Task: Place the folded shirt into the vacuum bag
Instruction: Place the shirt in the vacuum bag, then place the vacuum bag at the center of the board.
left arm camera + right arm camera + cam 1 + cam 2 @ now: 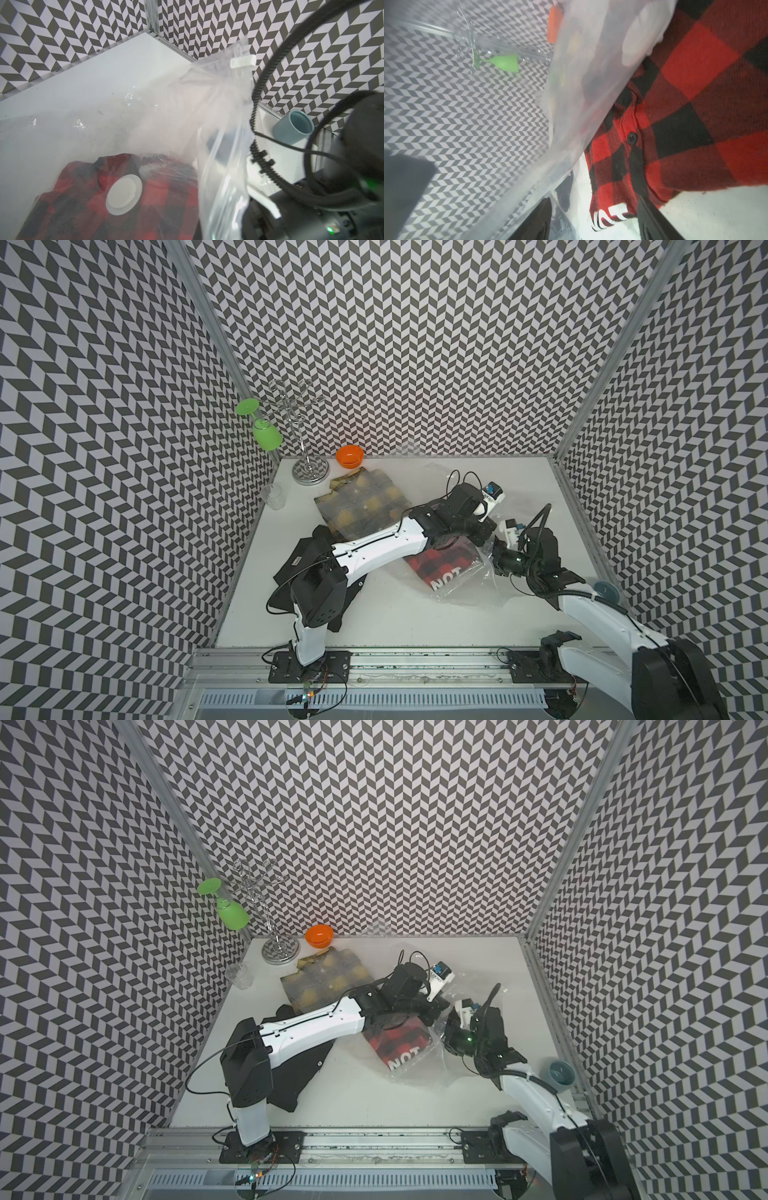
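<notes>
Right wrist view: my right gripper [596, 224] has its two flat black fingers [652, 220] standing well apart with nothing clamped between them. They sit under a lifted sheet of the vacuum bag [581, 83], a clear, glossy, crinkled film that looks milky where it bunches. Just past my fingertips lies the folded shirt [695, 104], a soft, fuzzy flannel in big red and black squares, with a buttoned placket and one small round black button. White block letters cross its near edge; I cannot tell whether they are printed on the cloth or on the film. My left gripper [492, 531] is closed on the bag; its fingers fall outside the left wrist view, but a fold of film rises straight away from them up to the small ribbed white slider [242, 62] on the zip edge. Seen through the film in that view, the shirt lies inside the bag, flat on the smooth white table [415, 626], with the round white plastic valve [124, 194] resting over it. A glazed teal cup [293, 129] stands near the bag, clear of it.
</notes>
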Available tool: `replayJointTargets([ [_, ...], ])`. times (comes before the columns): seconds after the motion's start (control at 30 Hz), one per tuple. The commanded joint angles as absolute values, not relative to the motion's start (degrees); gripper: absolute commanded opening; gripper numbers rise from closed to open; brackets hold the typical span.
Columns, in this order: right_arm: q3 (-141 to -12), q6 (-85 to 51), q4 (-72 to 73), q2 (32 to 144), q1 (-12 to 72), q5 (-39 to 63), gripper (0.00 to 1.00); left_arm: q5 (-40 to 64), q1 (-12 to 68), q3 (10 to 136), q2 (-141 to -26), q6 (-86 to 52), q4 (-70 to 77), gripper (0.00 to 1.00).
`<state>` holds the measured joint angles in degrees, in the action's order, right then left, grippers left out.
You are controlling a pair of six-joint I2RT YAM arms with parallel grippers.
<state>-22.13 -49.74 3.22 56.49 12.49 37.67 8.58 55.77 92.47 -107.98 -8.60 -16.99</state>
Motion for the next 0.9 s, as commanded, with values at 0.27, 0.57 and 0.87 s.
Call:
replayJointTargets([
  [0.27,-27.0,-51.8,-10.4,51.0,12.3,24.9,0.75,8.9,52.7,92.4,-107.4,-10.0,-15.6,0.01],
  [0.57,-31.3,-49.6,-13.8,48.5,13.1,12.8,0.76,8.7,52.7,89.8,-105.7,-10.3,-14.7,0.02],
  [0.87,-42.4,-41.9,-26.3,45.2,13.2,4.6,0.76,9.8,52.0,90.4,-106.5,-11.1,-14.3,0.04],
])
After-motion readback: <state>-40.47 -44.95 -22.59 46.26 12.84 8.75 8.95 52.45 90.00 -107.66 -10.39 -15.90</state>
